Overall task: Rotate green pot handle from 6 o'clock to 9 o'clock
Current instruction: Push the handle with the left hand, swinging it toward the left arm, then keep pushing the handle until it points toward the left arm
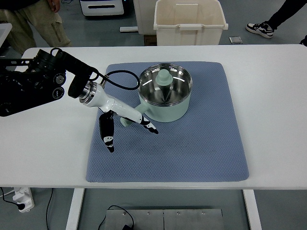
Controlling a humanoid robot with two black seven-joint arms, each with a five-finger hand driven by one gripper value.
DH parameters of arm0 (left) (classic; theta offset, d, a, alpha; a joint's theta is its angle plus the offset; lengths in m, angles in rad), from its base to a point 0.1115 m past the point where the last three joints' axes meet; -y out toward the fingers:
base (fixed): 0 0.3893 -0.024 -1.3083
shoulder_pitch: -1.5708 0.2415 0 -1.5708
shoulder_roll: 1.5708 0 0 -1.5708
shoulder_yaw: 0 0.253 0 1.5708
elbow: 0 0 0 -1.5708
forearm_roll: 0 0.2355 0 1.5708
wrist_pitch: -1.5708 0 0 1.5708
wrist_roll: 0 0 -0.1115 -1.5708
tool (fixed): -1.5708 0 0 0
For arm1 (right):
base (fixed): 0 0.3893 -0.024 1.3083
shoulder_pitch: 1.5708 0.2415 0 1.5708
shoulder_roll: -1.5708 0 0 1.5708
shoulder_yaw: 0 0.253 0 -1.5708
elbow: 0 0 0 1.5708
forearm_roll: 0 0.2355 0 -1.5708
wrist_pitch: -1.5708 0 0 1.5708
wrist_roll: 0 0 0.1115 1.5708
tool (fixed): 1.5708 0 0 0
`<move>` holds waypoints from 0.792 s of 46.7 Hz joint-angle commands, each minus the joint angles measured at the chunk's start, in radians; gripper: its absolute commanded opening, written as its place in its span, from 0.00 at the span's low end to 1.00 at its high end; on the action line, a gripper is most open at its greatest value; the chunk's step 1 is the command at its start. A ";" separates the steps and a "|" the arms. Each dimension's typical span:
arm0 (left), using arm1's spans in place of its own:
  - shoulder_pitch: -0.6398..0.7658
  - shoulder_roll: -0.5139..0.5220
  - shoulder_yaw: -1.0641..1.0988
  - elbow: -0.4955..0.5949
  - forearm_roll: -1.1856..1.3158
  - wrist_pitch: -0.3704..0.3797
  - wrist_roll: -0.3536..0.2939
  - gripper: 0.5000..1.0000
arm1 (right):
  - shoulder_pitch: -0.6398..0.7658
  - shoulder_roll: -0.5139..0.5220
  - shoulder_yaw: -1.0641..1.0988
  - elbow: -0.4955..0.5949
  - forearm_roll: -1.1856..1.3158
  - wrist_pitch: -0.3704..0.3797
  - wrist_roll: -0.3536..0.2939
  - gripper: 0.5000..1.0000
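White bench carries a quilted blue mat, bare toward its near edge. Left hand, fingers spread and released, touches the short handle of the glossy green pot at the mat's far-centre.

Glossy steel lines the green pot; the blue mat looks textured cloth.

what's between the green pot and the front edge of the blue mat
In the top view, only bare blue mat lies between the green pot and the mat's near edge; the left hand sits off to the side.
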 commanded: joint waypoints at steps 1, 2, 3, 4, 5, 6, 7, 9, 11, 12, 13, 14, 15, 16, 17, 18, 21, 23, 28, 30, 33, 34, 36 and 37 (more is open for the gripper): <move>-0.007 0.001 0.003 0.000 0.000 0.000 -0.001 1.00 | 0.000 0.000 0.000 0.000 0.000 0.000 0.000 1.00; -0.008 0.001 0.006 0.000 0.000 0.000 -0.001 1.00 | 0.000 0.000 0.000 0.000 0.000 0.000 0.000 1.00; -0.010 0.002 0.009 0.000 0.000 0.000 0.001 1.00 | 0.000 0.000 0.000 0.000 0.000 0.000 0.000 1.00; -0.011 0.002 0.012 0.000 0.000 0.000 -0.001 1.00 | 0.000 0.000 0.000 0.000 0.000 0.000 0.000 1.00; -0.011 0.001 0.014 0.000 0.000 0.000 0.001 1.00 | 0.000 0.000 0.000 0.000 0.000 0.000 0.000 1.00; -0.011 0.001 0.014 0.000 0.000 0.000 -0.001 1.00 | 0.000 0.000 0.000 0.000 0.000 -0.001 0.000 1.00; -0.011 0.001 0.014 0.000 0.000 0.000 0.001 1.00 | 0.000 0.000 0.000 0.000 0.000 0.000 0.000 1.00; -0.011 0.001 0.014 0.000 0.000 0.000 0.001 1.00 | 0.000 0.000 0.000 0.000 0.000 0.000 0.000 1.00; -0.011 0.001 0.014 0.000 0.000 0.000 0.001 1.00 | 0.000 0.000 0.000 0.000 0.000 0.000 0.000 1.00; -0.011 0.001 0.014 0.000 0.000 0.000 0.001 1.00 | 0.000 0.000 0.000 0.000 0.000 0.000 0.000 1.00; -0.011 0.001 0.014 0.000 0.000 0.000 0.001 1.00 | 0.000 0.000 0.000 0.000 0.000 0.000 0.000 1.00; -0.011 0.002 0.014 0.000 0.000 0.000 0.001 1.00 | 0.000 0.000 0.000 0.000 0.000 0.000 0.000 1.00; -0.011 0.001 0.014 0.000 0.000 0.000 0.001 1.00 | 0.000 0.000 0.000 0.000 0.000 0.000 0.000 1.00; -0.011 0.002 0.014 0.000 0.000 0.000 0.001 1.00 | 0.000 0.000 0.000 0.000 0.000 0.000 0.000 1.00; -0.011 0.002 0.014 0.000 0.000 0.000 0.001 1.00 | 0.000 0.000 0.000 0.000 0.000 0.000 0.000 1.00; -0.011 0.002 0.014 0.000 0.000 0.000 0.001 1.00 | 0.000 0.000 0.000 0.000 0.000 0.000 -0.001 1.00; -0.013 0.005 0.014 0.002 0.000 0.000 0.001 1.00 | 0.000 0.000 0.000 0.000 0.000 0.000 0.000 1.00; -0.013 0.013 0.015 0.002 0.000 0.000 0.001 1.00 | 0.000 0.000 0.000 0.000 0.000 0.000 0.000 1.00; -0.019 0.024 0.026 0.005 0.000 0.000 0.001 1.00 | 0.000 0.000 0.000 0.000 0.000 0.000 0.000 1.00; -0.019 0.027 0.030 0.006 0.000 0.000 0.001 1.00 | 0.000 0.000 0.000 0.000 0.000 0.000 0.000 1.00; -0.021 0.028 0.034 0.011 0.000 0.000 0.001 1.00 | 0.000 0.000 0.000 0.000 0.000 0.000 0.000 1.00; -0.021 0.030 0.035 0.011 0.000 0.000 0.001 1.00 | 0.000 0.000 0.000 0.000 0.000 0.000 0.000 1.00; -0.022 0.030 0.035 0.016 0.002 0.000 0.001 1.00 | 0.000 0.000 0.000 0.000 0.000 0.000 0.000 1.00; -0.022 0.030 0.035 0.019 0.002 0.000 0.001 1.00 | 0.000 0.000 0.000 0.000 0.000 0.000 0.000 1.00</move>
